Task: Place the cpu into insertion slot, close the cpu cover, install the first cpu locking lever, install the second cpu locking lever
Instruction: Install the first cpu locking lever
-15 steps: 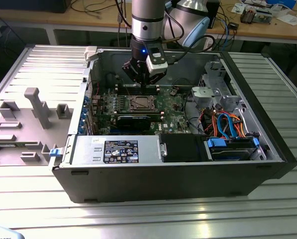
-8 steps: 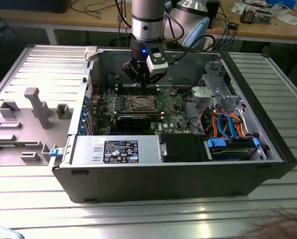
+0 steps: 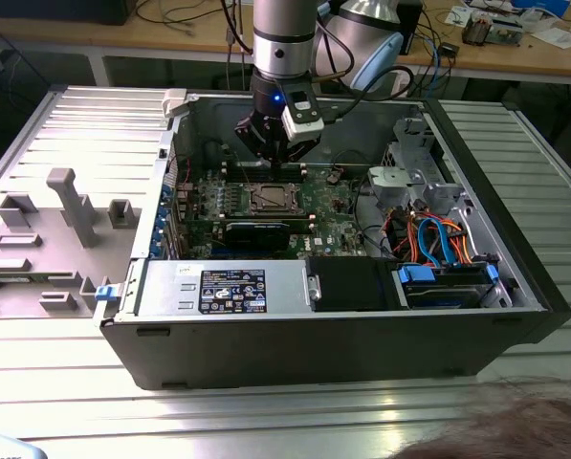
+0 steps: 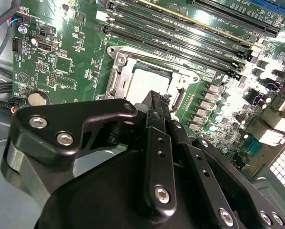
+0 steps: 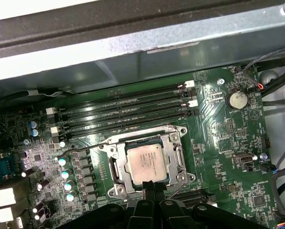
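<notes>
Two gripper (image 5: 152,190) fingers pressed together, empty, at the cpu cover (image 5: 173,143) edge.

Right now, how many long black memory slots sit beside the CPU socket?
4, side by side in a bank between the insertion slot and the case wall in the first wrist view.

Single arm (image 3: 283,38) descending vertically, wrist pointing straight down. Gripper (image 3: 274,161) at its lower end, black fingers (image 4: 157,143) drawn together into a narrow tip; the paired finger links (image 5: 152,210) converge toward that tip.
</notes>
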Available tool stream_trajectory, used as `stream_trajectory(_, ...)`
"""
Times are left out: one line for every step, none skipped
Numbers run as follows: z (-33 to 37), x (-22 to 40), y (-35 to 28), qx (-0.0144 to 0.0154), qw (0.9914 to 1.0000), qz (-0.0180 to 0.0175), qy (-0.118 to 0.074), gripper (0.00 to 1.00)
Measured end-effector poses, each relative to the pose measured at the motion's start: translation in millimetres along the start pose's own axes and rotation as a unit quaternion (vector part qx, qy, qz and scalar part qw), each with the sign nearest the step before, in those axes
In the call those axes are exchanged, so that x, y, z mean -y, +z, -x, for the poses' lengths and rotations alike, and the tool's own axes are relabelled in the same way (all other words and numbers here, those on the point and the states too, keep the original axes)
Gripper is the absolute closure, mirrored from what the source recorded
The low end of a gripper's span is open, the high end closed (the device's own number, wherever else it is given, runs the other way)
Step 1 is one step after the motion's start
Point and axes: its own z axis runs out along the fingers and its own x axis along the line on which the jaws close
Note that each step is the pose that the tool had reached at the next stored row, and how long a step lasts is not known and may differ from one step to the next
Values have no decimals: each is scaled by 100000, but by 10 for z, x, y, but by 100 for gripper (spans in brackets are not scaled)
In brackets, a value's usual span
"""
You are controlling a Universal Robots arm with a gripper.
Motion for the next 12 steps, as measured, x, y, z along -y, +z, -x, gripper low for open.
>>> stream_trajectory(0, 0, 0, 3, 100000, 1, -48, 89)
stream_trajectory(0, 0, 0, 7, 100000, 4, -94, 89)
stream_trajectory(0, 0, 0, 8, 100000, 6, -155, 89)
stream_trajectory(0, 0, 0, 15, 100000, 7, -248, 89)
stream_trajectory(0, 0, 0, 18, 99999, 6, -346, 89)
stream_trajectory(0, 0, 0, 26, 99999, 11, -442, 89)
stream_trajectory(0, 0, 0, 33, 99998, 13, -557, 89)
stream_trajectory(0, 0, 0, 38, 99998, 15, -642, 89)
stream_trajectory(0, 0, 0, 42, 99997, 15, -727, 89)
stream_trajectory(0, 0, 0, 47, 99997, 15, -822, 89)
stream_trajectory(0, 0, 0, 58, 99995, 20, -974, 89)
stream_trajectory(0, 0, 0, 66, 99993, 25, -1165, 89)
